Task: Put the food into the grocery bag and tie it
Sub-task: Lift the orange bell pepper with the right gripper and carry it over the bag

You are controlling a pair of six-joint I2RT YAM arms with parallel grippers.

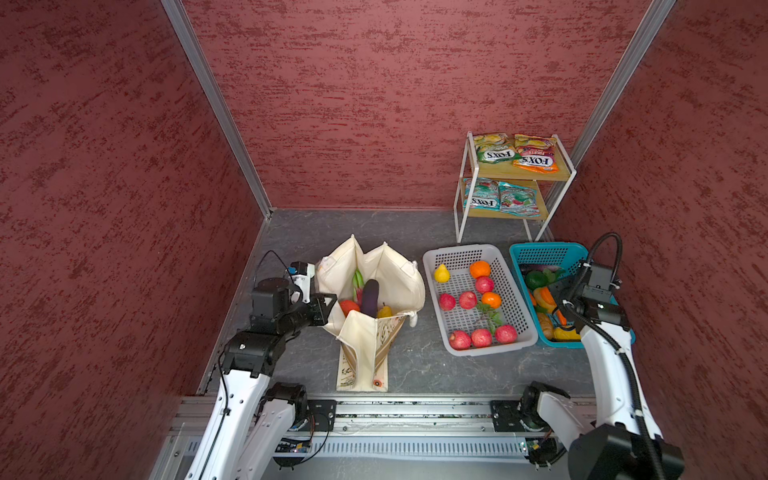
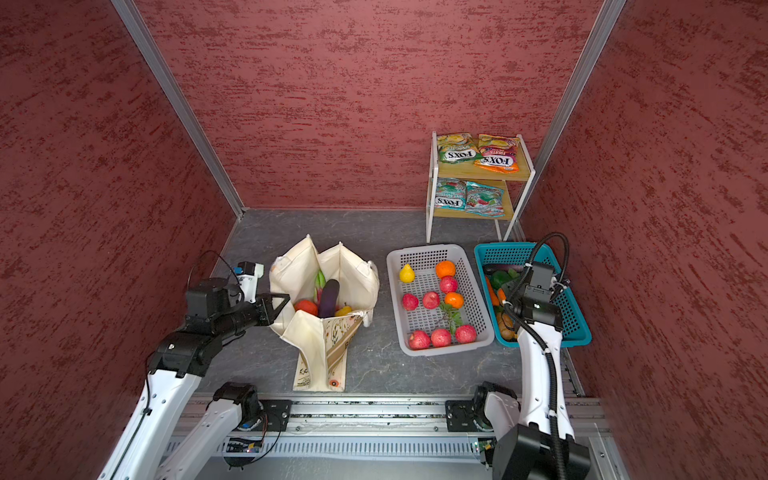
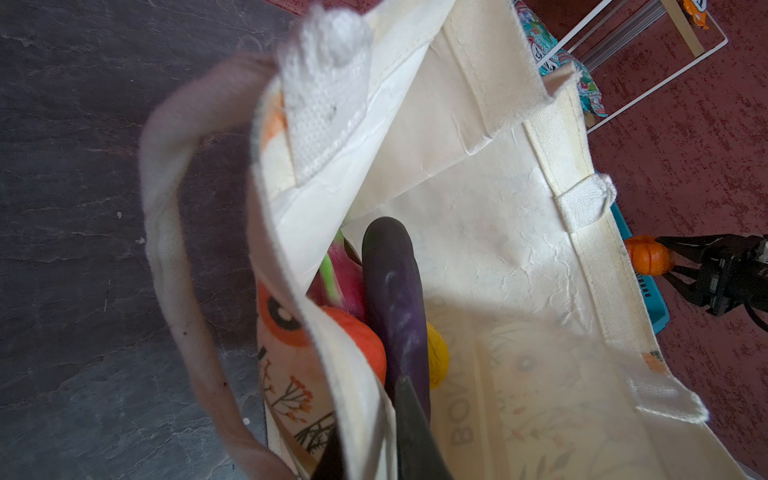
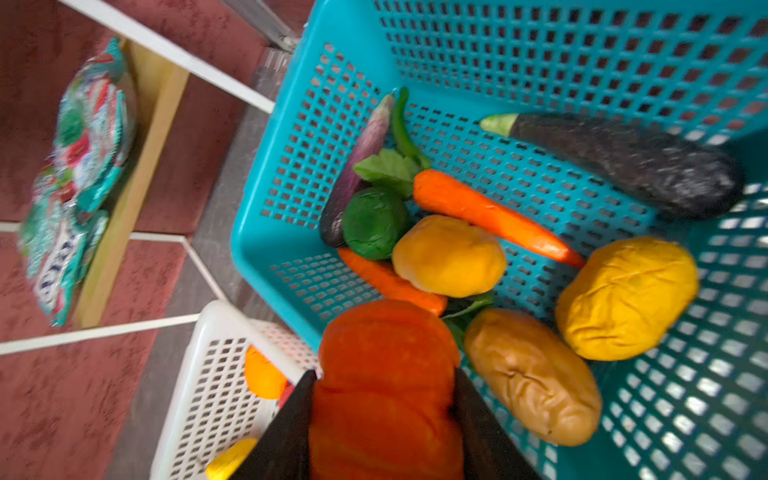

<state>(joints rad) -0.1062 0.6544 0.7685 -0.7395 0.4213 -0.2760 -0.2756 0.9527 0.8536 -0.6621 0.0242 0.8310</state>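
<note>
Orange pumpkin (image 4: 386, 374) sits clamped in down-tilted right jaws over teal basket (image 4: 540, 41); tilted left jaws pinch grocery bag (image 1: 395, 270).

White arms (image 1: 606, 365) (black joints (image 1: 253, 349), cables (image 1: 631, 374))

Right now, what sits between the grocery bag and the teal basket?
The grey basket stands between grocery bag and teal basket, in both top views.

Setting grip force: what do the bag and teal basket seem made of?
Bag: cream canvas-like cloth, matte; it creases, folds and has stitched hems. Teal basket: rigid moulded plastic, likely, slightly glossy, with a regular grid of holes.
</note>
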